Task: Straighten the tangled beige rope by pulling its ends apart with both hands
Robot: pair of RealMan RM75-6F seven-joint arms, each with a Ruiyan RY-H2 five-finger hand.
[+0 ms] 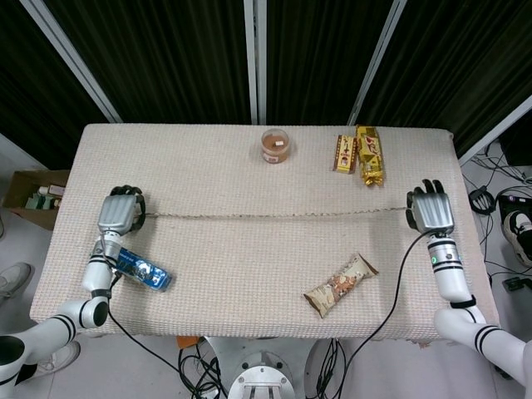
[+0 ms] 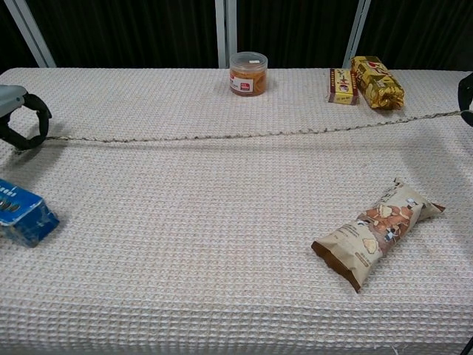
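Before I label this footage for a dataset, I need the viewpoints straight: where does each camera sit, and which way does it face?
Head view: sits high, looks steeply down on the whole table; shows both arms, the left hand and right hand holding the rope ends.
Chest view: sits low at the near table edge, looks forward across the cloth; only the left hand and a sliver of the right hand show at the frame edges.
Shared: rope, jar, snack bag, blue pack.

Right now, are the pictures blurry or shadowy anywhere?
Head view: sharp and evenly lit, the beige rope shows clearly. Chest view: also sharp; the left hand throws a soft shadow on the table, and the snack bag a thin one.
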